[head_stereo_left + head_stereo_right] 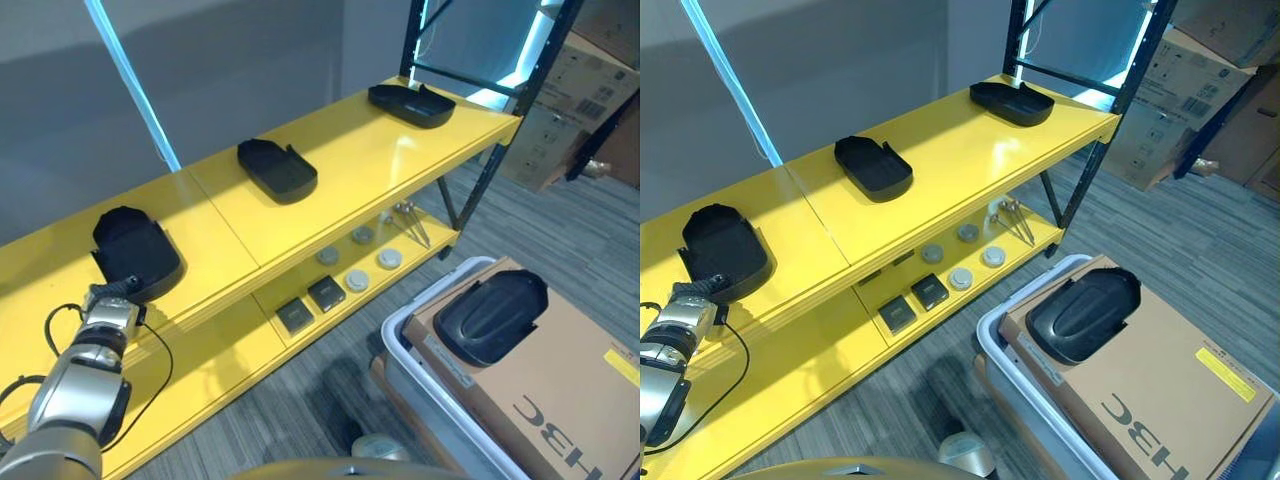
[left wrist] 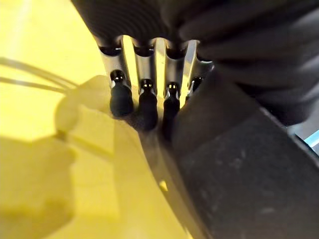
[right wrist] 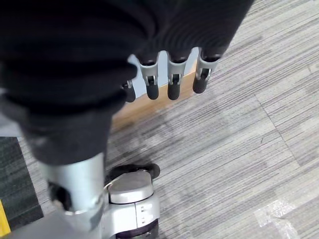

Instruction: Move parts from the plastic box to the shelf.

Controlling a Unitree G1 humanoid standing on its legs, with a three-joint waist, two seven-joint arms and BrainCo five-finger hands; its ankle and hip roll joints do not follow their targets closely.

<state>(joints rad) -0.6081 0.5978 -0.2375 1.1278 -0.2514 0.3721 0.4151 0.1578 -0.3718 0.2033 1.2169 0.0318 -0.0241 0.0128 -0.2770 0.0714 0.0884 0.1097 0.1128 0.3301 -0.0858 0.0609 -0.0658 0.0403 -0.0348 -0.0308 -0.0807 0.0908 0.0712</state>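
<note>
The yellow shelf [image 1: 330, 190] carries three black moulded parts on its top board. The nearest part [image 1: 135, 250] lies at the robot's left end. A second part [image 1: 277, 170] lies near the middle, and a third part [image 1: 411, 104] lies at the far end by the black upright [image 1: 500, 140].

The left hand [image 2: 144, 97] is at the near edge of the nearest part. In the left wrist view its dark fingertips [image 2: 121, 99] point down onto the yellow board, just beside the part's dark wall, and the last of them touch that wall. The fingers run straight and side by side. The thumb is hidden, so a grip on the part cannot be confirmed.

The right hand [image 3: 172, 79] hangs over grey carpet [image 3: 239, 149], its fingers relaxed and holding nothing.

A fourth part [image 1: 490, 315] rests on a cardboard box [image 1: 560, 400], which sits in the pale plastic box [image 1: 400, 335] on the floor to the robot's right, well apart from both hands.

The lower board holds round grey discs [image 1: 357, 279], two dark square pieces [image 1: 326, 293] and a thin metal tool [image 1: 412, 224].
</note>
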